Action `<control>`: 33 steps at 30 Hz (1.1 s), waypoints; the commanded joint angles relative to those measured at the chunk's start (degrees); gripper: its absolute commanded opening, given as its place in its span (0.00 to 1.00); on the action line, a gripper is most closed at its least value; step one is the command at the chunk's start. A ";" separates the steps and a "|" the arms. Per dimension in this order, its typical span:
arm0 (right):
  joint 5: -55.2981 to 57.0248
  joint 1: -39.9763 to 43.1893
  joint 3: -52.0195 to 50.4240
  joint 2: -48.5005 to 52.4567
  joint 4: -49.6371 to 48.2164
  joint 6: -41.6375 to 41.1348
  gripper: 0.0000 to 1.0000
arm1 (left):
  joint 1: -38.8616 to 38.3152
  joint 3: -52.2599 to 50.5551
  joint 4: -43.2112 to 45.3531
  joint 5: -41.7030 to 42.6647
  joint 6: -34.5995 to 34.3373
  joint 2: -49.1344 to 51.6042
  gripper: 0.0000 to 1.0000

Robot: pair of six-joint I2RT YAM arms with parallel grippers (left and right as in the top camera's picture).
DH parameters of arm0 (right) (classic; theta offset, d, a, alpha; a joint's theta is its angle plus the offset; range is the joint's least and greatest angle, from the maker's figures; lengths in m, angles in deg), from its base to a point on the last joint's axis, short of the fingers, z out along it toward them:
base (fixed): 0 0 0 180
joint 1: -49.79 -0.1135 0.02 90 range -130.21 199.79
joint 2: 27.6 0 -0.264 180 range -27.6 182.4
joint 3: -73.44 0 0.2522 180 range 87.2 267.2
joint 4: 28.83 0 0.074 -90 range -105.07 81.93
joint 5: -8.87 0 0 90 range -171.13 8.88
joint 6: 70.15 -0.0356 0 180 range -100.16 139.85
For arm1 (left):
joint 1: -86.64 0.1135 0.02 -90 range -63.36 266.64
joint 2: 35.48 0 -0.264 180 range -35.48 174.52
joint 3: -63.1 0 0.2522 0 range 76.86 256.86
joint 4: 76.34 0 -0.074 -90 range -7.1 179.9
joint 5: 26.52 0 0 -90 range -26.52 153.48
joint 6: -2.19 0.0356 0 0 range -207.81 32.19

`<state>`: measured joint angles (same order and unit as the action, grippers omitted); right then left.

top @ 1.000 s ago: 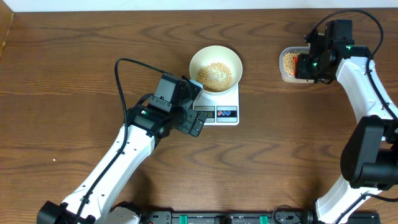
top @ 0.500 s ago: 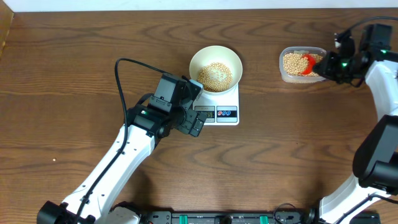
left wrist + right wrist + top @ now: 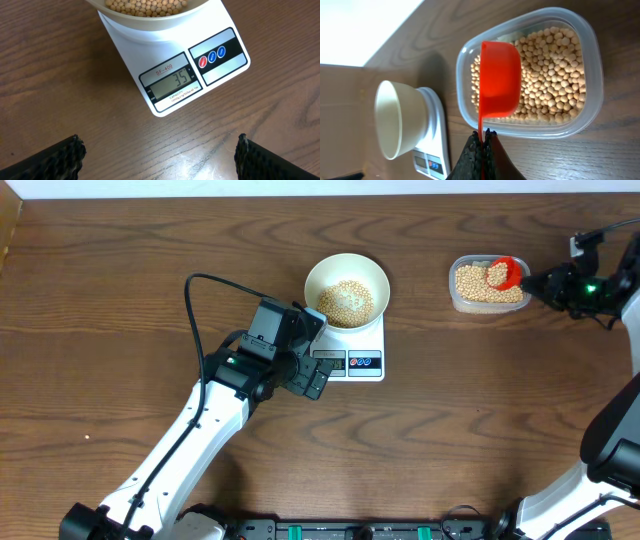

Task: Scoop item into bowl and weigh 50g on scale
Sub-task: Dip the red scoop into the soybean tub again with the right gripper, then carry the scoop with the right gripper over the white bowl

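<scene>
The white bowl (image 3: 346, 290) holds tan beans (image 3: 345, 300) and stands on the white scale (image 3: 360, 355). In the left wrist view the scale (image 3: 210, 75) reads 35 on its display (image 3: 172, 82), below the bowl (image 3: 150, 15). My left gripper (image 3: 159, 152) is open and empty above bare wood just in front of the scale, seen from overhead (image 3: 312, 370). My right gripper (image 3: 482, 136) is shut on the handle of a red scoop (image 3: 500, 80), held over the clear container of beans (image 3: 555, 75). From overhead the scoop (image 3: 505, 272) is at the container (image 3: 487, 284).
The table's far edge meets a white wall (image 3: 300, 188). The right arm (image 3: 600, 290) reaches in from the right edge. The left arm (image 3: 200, 430) runs from the front edge toward the scale.
The right arm has swung out to the right, uncovering the container, and the red scoop has risen out of the beans to the container's upper right. The left arm has not moved.
</scene>
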<state>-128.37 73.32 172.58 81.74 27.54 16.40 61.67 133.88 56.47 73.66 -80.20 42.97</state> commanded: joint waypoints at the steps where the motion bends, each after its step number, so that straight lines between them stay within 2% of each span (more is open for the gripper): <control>1: -7.56 0.87 0.11 -0.50 0.04 0.50 0.01 | -0.09 0.55 -0.17 -0.35 0.94 0.22 0.98; 12: -17.81 1.27 0.11 -0.50 -0.04 0.48 0.01 | -0.09 0.55 -0.15 -0.35 0.94 0.22 0.98; 16: -18.36 0.59 0.11 -0.50 0.00 -0.81 0.01 | -0.09 0.55 -0.17 -0.35 0.94 0.22 0.98; 24: -19.32 -6.14 0.11 -0.48 -1.60 -0.85 0.01 | -0.09 0.55 -0.17 -0.35 0.94 0.22 0.98; 33: -18.88 -16.11 0.11 -0.48 -9.70 -5.38 0.01 | -0.09 0.55 -0.17 -0.35 0.94 0.22 0.98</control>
<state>-145.66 60.10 172.58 81.74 19.34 12.84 61.67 133.88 56.47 73.66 -80.20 42.97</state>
